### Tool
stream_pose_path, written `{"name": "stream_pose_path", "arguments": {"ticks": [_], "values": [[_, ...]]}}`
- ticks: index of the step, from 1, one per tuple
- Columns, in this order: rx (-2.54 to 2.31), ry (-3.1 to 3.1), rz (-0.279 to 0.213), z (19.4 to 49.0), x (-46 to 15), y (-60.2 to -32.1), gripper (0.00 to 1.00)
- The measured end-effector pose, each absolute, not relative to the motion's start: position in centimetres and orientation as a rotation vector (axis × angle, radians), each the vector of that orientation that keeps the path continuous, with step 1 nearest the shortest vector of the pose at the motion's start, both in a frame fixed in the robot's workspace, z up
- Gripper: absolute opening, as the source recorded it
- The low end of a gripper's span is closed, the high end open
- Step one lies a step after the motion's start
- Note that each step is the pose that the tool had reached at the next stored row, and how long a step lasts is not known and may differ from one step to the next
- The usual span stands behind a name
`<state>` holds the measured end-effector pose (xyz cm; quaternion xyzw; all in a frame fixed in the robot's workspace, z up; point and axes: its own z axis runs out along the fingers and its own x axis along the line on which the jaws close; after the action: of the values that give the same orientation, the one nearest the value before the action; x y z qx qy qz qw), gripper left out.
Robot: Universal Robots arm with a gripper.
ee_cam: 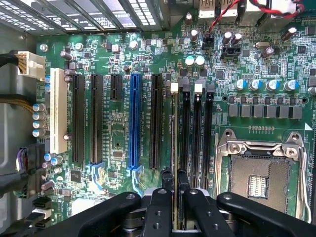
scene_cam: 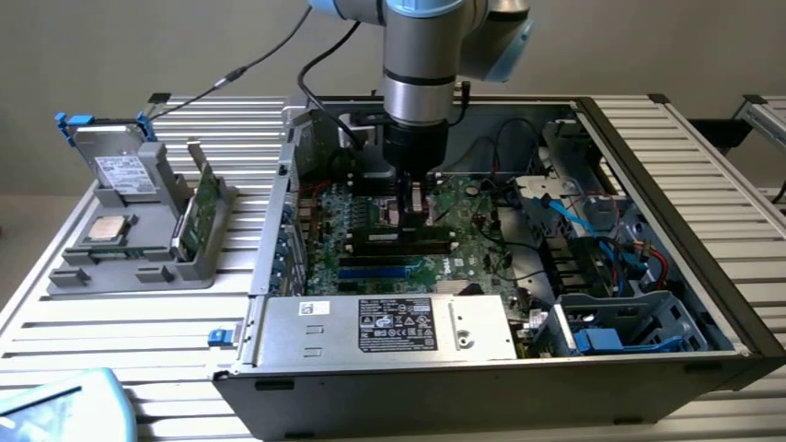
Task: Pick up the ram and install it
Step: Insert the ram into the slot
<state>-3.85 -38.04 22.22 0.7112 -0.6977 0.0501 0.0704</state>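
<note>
1. Wrist view, closest in: my gripper [ee_cam: 175, 174], black fingers [ee_cam: 168, 185] pressed in tight on the ram [ee_cam: 174, 133]. I'm pinching it by its flat faces, and the board shows edge-on as a thin pale line.
2. The ram runs along the memory slot that sits just beside a black expansion slot [ee_cam: 156, 121]. Its far end meets a white latch [ee_cam: 174, 89]. Whether it is clicked home or only resting there, I can't tell.
3. Room here is tight. On one side are more memory slots [ee_cam: 197, 133], then the open processor socket [ee_cam: 256, 177]. On the other side are the black slot and the blue slot [ee_cam: 134, 123].
4. Underneath it all is the green motherboard [ee_cam: 118, 143], crowded with capacitors and chips beyond the latch.
5. Exterior view: my arm drops straight down into the open computer case [scene_cam: 491, 401], upright over the middle of the board. Walls stand all round. The power supply [scene_cam: 406, 324] boxes in the near edge. Blue cables [scene_cam: 587, 221] and a drive cage [scene_cam: 620, 318] fill the exterior view's right.
6. This view adds the surroundings. Outside the case, on the exterior view's left, a grey holder [scene_cam: 123, 272] sits on the slatted table [scene_cam: 74, 318]. It carries a silver processor chip [scene_cam: 109, 227], a standing green card [scene_cam: 202, 214] and a hard drive [scene_cam: 120, 170]. The wrist view gives me the pinch itself, up close.
</note>
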Motion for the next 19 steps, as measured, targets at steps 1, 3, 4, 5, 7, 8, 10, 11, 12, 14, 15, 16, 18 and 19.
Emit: {"name": "stream_pose_path", "arguments": {"ticks": [1, 3, 4, 5, 7, 8, 10, 11, 12, 14, 15, 16, 18, 19], "values": [[2.139, -2.099, 0.151, 22.48, -3.85, -38.04, 0.15], [2.139, -2.099, 0.151, 22.77, -3.85, -38.06, 0.15], [2.139, -2.099, 0.15, 22.77, -3.84, -38.08, 0.15], [2.14, -2.1, 0.15, 22.77, -3.82, -38.12, 0.15], [2.141, -2.101, 0.147, 22.79, -3.81, -38.15, 0.15], [2.141, -2.103, 0.144, 22.79, -3.81, -38.16, 0.15], [2.137, -2.113, 0.138, 22.77, -3.81, -38.2, 0.15], [2.133, -2.119, 0.136, 22.76, -3.81, -38.23, 0.15], [2.128, -2.125, 0.133, 22.76, -3.81, -38.25, 0.15], [2.12, -2.136, 0.129, 22.74, -3.81, -38.33, 0.15], [2.116, -2.141, 0.128, 22.73, -3.81, -38.36, 0.15], [2.113, -2.145, 0.126, 22.71, -3.8, -38.38, 0.15], [2.112, -2.148, 0.124, 22.69, -3.77, -38.42, 0.15], [2.112, -2.148, 0.124, 22.7, -3.77, -38.42, 0.15]]}}
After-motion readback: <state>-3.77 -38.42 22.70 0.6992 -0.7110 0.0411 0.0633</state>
